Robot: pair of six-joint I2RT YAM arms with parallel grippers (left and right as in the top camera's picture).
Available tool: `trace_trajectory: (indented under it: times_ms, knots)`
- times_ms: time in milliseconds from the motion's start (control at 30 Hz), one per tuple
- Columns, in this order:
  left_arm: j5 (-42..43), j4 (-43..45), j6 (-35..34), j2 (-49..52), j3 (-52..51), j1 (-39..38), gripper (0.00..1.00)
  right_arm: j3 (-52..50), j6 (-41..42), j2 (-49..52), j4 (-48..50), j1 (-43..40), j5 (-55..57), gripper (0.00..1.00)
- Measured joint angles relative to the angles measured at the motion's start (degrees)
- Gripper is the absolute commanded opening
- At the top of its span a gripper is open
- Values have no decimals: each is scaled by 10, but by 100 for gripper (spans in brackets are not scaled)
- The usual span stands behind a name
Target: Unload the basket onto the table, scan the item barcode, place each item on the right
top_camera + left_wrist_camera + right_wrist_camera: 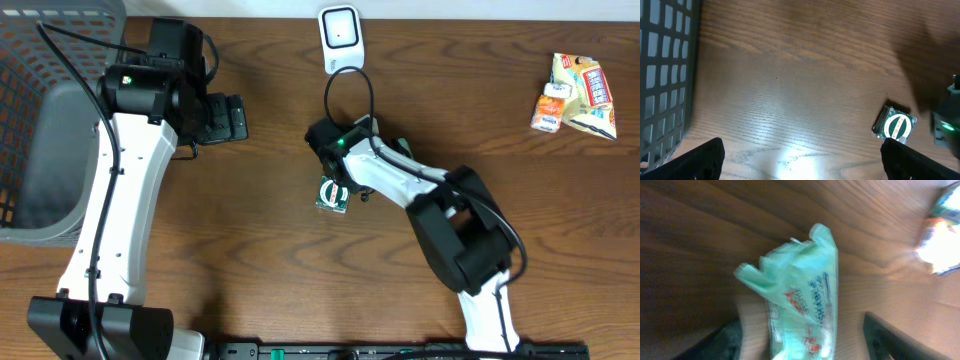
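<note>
The packet (332, 194) lies on the table (250, 250) before the scanner (340, 30).

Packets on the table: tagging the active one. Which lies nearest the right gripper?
The green packet, directly under the right gripper; the yellow-and-red packets lie far off by the table's right edge.

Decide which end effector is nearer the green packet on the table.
Right. The right end effector is directly over the green packet, its open fingers on either side. The left end effector is well off to one side, near the basket.
</note>
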Motion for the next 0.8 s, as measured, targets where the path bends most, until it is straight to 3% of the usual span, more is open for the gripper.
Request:
trace_trajectory:
  times_ms: [167,333,500,667,733,800]
  knots:
    - [0,0,0,0,0,0,98,34,3,-88,-3,-26,-112,88]
    - [0,0,0,0,0,0,98,48,-70,-151,-1,-150,-285,64]
    - [0,0,0,0,0,0,97,23,-158,-123,-3,-240,-489,62]
    - [0,0,0,0,0,0,98,10,-201,-70,-3,-246,-570,54]
    - [0,0,0,0,0,0,98,10,-205,-50,-2,-245,-576,45]
    - [0,0,0,0,0,0,98,9,-210,-36,-1,-245,-578,26]
